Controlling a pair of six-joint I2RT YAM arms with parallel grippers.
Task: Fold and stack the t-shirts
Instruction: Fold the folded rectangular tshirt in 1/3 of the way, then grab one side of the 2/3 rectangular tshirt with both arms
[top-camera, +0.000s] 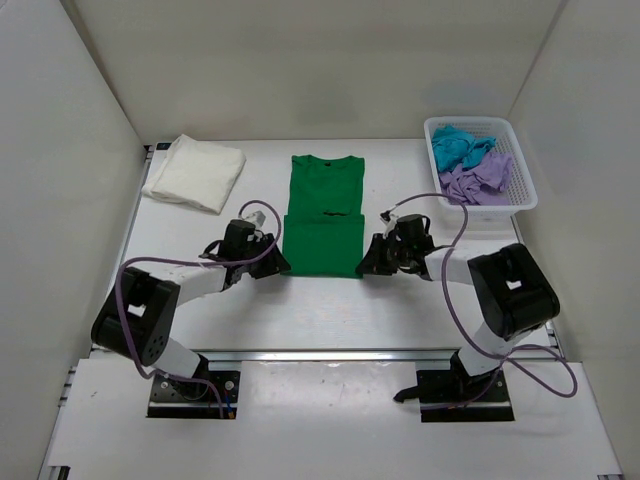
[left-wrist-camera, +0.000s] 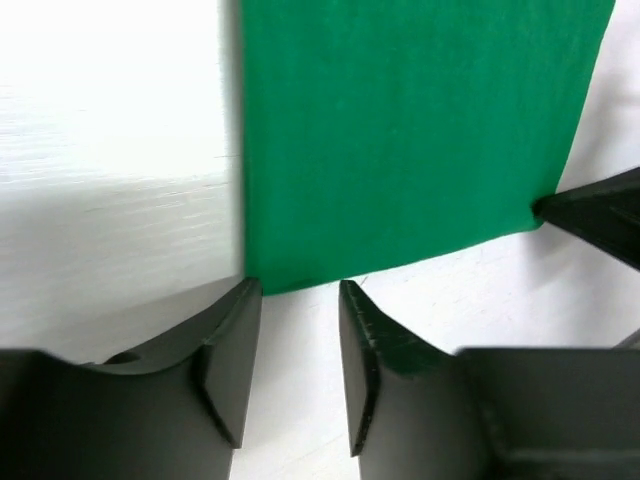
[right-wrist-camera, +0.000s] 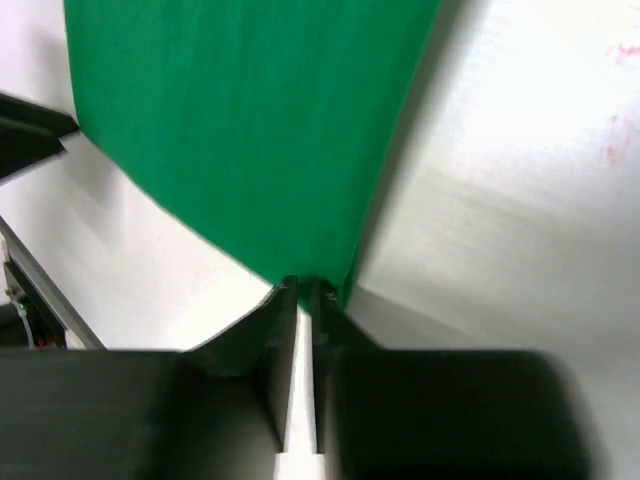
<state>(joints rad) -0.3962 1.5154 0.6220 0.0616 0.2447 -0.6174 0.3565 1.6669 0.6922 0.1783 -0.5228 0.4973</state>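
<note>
Overhead view, far left at ten o'clock: the cream-white t-shirt (top-camera: 195, 172) lies folded on the worktop (top-camera: 330, 310).

Left hand (left-wrist-camera: 297, 300): fingers spread, with the seven o'clock corner of the green t-shirt (top-camera: 323, 215) at their tips. It is not pinching anything.

Centre: the green t-shirt lies flat, sleeves tucked in, collar towards twelve o'clock, with a crease line across its middle. I judge it light, limp and thin. It will sag and drag if lifted by one point, so I would take both near corners together, pinching well in from the hem. A small dark mark on the chest is too small to read, and I find no other legible writing.

Right hand (right-wrist-camera: 300, 290): fingers pressed almost together at the five o'clock corner. I cannot tell whether cloth is caught between them.

Far right at two o'clock: the basket (top-camera: 527, 190) holds the teal t-shirt (top-camera: 460, 148) and the lilac t-shirt (top-camera: 478, 183), both crumpled and unfolded.
</note>
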